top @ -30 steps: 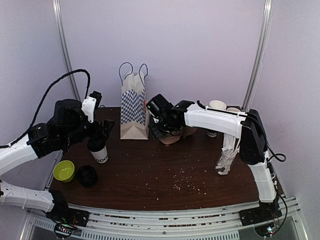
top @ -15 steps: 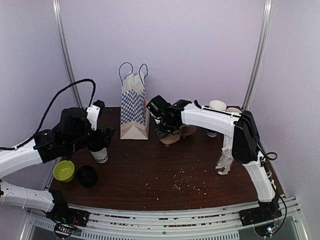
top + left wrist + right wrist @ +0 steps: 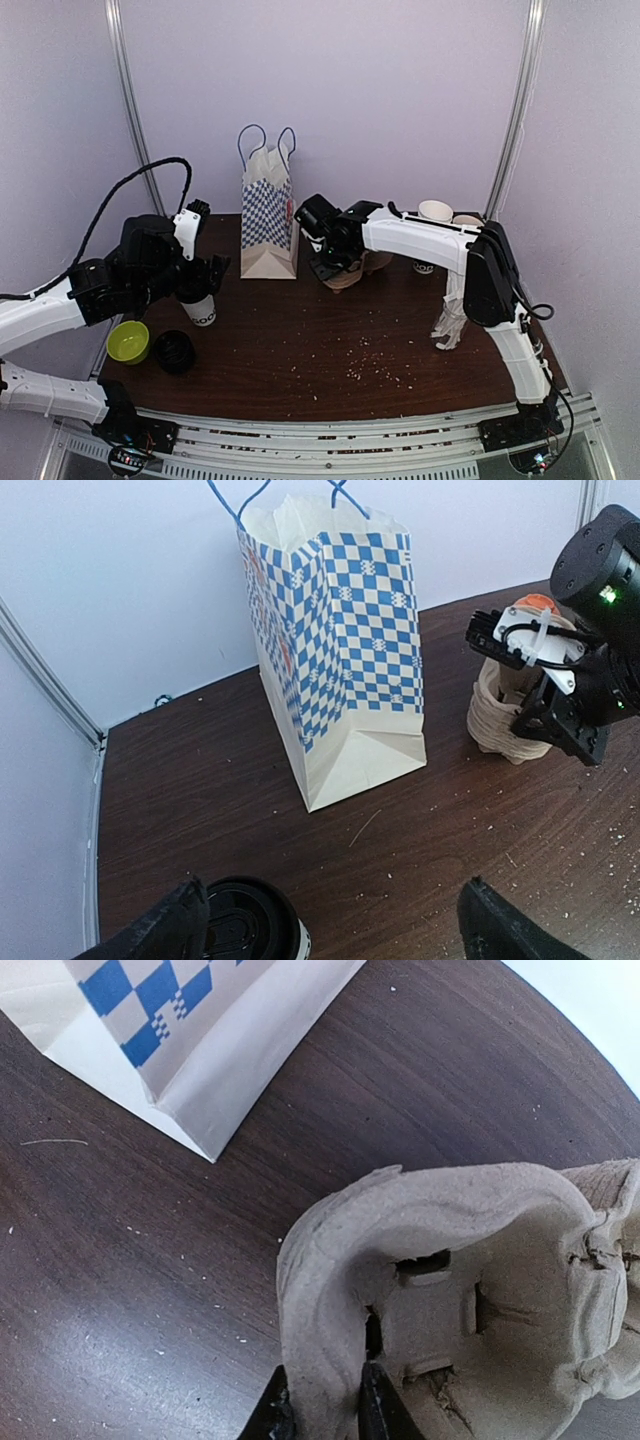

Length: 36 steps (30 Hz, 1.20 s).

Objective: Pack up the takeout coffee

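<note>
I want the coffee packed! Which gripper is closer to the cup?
Left. The left gripper is open, with the cup below its fingers. The right gripper is farther off, pinching the wall of the carrier tray.

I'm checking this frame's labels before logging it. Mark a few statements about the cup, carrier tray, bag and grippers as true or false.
1. The right gripper pinches the wall of the carrier tray. True.
2. The cup sits in one of the tray's holes. False: it is below the open fingers of the left gripper, on the other side of the bag from the tray.
3. The checked bag lies flat on its side. False: it stands upright with its handles up.
4. In the top view, the carrier tray is to the right of the bag. True.
</note>
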Tool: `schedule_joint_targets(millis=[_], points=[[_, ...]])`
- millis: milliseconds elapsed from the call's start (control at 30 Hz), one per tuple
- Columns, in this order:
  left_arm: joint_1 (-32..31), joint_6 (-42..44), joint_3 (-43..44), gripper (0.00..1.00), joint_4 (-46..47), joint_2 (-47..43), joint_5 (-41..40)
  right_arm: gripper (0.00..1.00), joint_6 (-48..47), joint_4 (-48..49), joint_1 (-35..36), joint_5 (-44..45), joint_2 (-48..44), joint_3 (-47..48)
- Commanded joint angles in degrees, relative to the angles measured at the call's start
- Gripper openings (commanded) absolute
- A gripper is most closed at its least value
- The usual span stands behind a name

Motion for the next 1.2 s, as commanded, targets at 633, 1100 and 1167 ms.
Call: schedule_joint_targets(millis=[633,1100,1167], points=[[0.4,-0.5,0.5,0.89,1.3,1.8,1.7,0.03,8.0,-6.7,12.3,-9.2,-14.5,-17.0],[0.3,-4.6,0.1,0.9,1.2,1.9,6.1,0.45,9.3,-2.5,17.6,-11.7,-17.9,-22.3],[0.4,-6.5,-0.3,0.91,1.4,1.3,7.5,0.51,9.2,-2.3,17.6,-12.6,-19.6,-21.8]])
